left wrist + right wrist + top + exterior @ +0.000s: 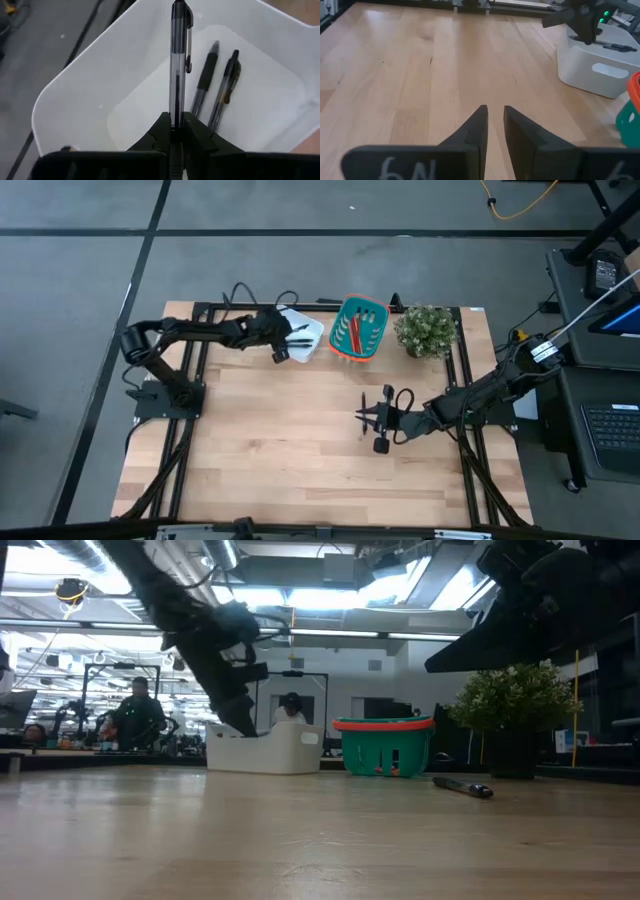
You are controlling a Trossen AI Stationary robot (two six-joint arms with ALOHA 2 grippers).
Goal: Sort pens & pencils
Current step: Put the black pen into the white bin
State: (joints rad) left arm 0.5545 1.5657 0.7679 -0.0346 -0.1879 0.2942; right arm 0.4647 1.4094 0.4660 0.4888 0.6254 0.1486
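Your wooden table is carrying a white bin, a teal basket holding red pencils, and one stray pen near the plant. Your left gripper is pinching a pen over the bin, where two pens are lying. Your right gripper is hovering above bare wood, fingers slightly parted, gripping nothing.

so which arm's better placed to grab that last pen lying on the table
Right. The right gripper hovers empty by the pen; the left gripper is over the white bin, shut on a pen.
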